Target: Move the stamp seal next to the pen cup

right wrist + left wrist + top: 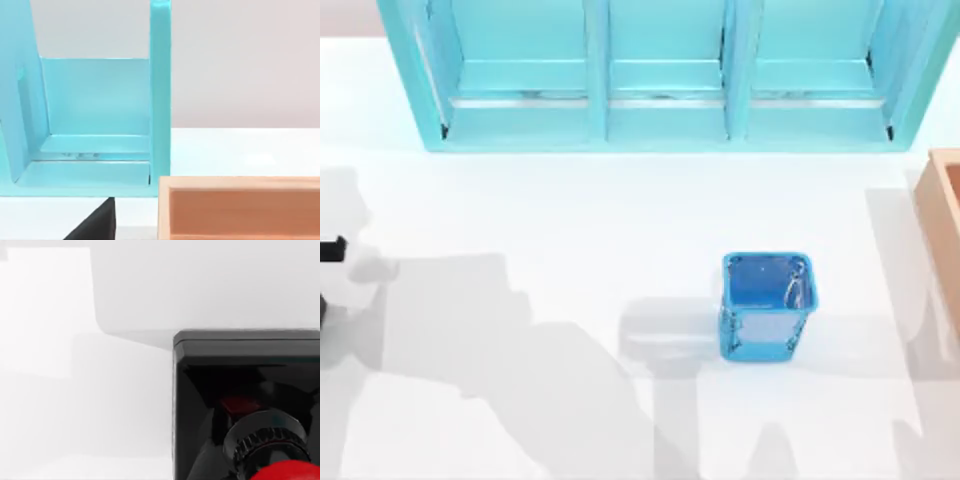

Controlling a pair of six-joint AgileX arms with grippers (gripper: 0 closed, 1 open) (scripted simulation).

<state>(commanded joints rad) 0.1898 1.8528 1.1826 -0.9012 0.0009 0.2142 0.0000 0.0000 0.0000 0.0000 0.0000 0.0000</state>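
We see the pen cup [767, 305] upright on the white surface [570, 220], right of centre, nothing visible inside. A light-blue shelf unit [665, 75] lines the far edge; a tan box [942, 215] sits at the right edge. The left wrist view shows the stamp seal [250, 405] close under the camera. Either tool's state: cannot tell.

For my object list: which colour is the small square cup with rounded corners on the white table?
Glossy translucent blue cup; the top view shows it best.
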